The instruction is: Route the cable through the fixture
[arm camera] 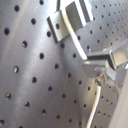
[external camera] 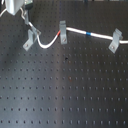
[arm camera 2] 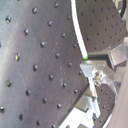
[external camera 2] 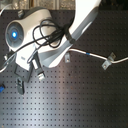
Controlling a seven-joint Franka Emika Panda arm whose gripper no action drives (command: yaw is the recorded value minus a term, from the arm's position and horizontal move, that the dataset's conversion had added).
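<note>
In the first exterior view the cable (external camera: 80,31) lies across the upper part of the perforated board (external camera: 65,95), running from the right clip (external camera: 115,40) at about 3 o'clock of the row, past its blue band (external camera: 88,34) and red band (external camera: 61,33) at the middle clip (external camera: 62,31), then sagging in a loop down toward 7 o'clock of that clip before rising to the left clip (external camera: 31,37). The gripper (external camera: 29,22) hangs just above the left clip, at its 12 o'clock, with the cable rising to it and running on past it to the left; in both wrist views the white cord meets the fingertips (arm camera 2: 95,75), so it looks pinched there, jaws nearly closed on the cable, though the contact itself is small and blurred. Judging from this, the right and middle clips are already threaded and the left clip is the one in hand. The risks from here: the cord is thin and held partway along, so a sideways tug against the clip's edge could slide it out of the fingers; pulling too hard toward 9 o'clock could take up the slack loop and drag the cable out of the middle clip; and descending off line could knock a fingertip into the left clip's upright wall instead of dropping the cord into its slot.
</note>
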